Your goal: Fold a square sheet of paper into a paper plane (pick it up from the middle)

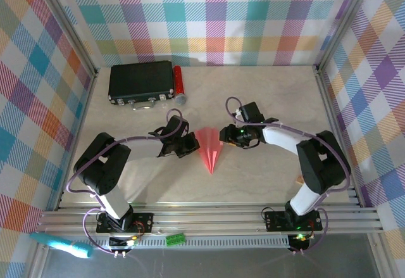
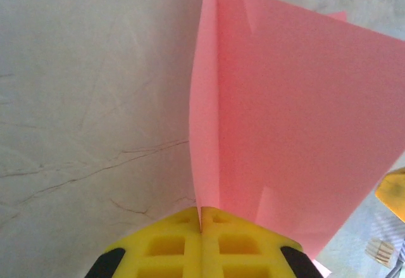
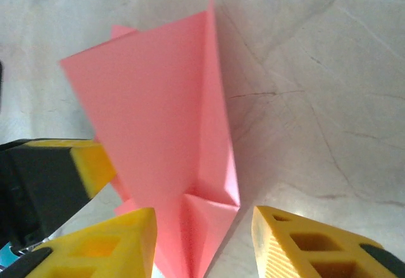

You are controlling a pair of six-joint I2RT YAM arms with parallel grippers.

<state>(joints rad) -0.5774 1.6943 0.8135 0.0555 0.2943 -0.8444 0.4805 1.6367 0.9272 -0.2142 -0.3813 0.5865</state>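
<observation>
Now: paper plane (image 1: 209, 151) pinched mid-table

Left gripper (image 2: 201, 224) jaws are pressed together on the plane's fold, at its 9 o'clock. Right gripper (image 3: 202, 240) jaws are parted, flanking the plane at 3 o'clock. The tip points toward 6 o'clock on the table (image 1: 266, 183).

The paper plane (image 1: 209, 152) is hemmed in at mid-table. The left gripper (image 2: 201, 226) has its pads pressed together on the paper at one side, and the right gripper (image 3: 202, 226) has its fingers parted around the tail at the other. Approach is free over the bare table (image 1: 253, 183) on the near side and across the far right. The black box (image 1: 140, 82) and the red cylinder (image 1: 179, 82) just beside it block the far left.
</observation>
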